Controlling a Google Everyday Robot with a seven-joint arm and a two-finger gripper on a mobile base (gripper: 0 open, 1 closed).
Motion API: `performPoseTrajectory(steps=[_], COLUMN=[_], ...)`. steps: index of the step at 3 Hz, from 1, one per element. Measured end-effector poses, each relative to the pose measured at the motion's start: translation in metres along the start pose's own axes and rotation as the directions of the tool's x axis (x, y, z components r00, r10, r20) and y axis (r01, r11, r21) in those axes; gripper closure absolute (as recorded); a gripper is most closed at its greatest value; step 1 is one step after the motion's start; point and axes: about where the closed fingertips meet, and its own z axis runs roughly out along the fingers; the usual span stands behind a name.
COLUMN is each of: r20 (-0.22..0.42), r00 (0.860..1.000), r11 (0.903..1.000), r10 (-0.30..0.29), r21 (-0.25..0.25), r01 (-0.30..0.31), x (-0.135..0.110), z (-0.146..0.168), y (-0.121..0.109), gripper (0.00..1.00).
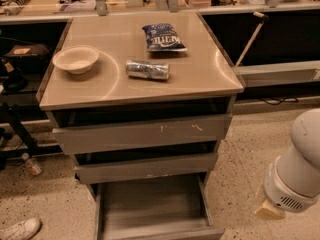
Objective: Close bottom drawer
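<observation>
Near centre, bottom drawer [155, 206] pulled far out below two others. Near right, well apart from it, claw [270, 210]; wide or narrow, cannot tell. Likely trouble: pushing off-centre at right corner, skewing and jamming drawer; farther back, jolting can [147, 69] on surface [200, 74].

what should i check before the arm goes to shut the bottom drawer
1. Bottom drawer is pulled out and needs closing: ok.
2. Nothing in its tray that could jam: ok, it looks empty.
3. Gripper lined up with the drawer front: not ok, it hangs low to the right of the cabinet, over the floor.
4. Drawer front free to push: cannot tell, the bottom edge of the view cuts it off.
5. Middle drawer out of the way: ok, it sits further in than the bottom one.
</observation>
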Motion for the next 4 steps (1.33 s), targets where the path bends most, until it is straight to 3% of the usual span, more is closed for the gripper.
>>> performPoseTrajectory(steps=[2,3,4], r20=[0.0,0.0,-0.008], r00=[1.0,1.0,0.997], r11=[0.9999,0.9983,0.9835], r10=[-0.005,0.025,0.083], r21=[0.01,-0.053,-0.16], r01=[0.005,-0.025,-0.083], x=[-0.001,0.008,0.024], z=[-0.007,0.044,0.142], y=[0.0,0.009,0.02], gripper=[1.0,1.0,1.0])
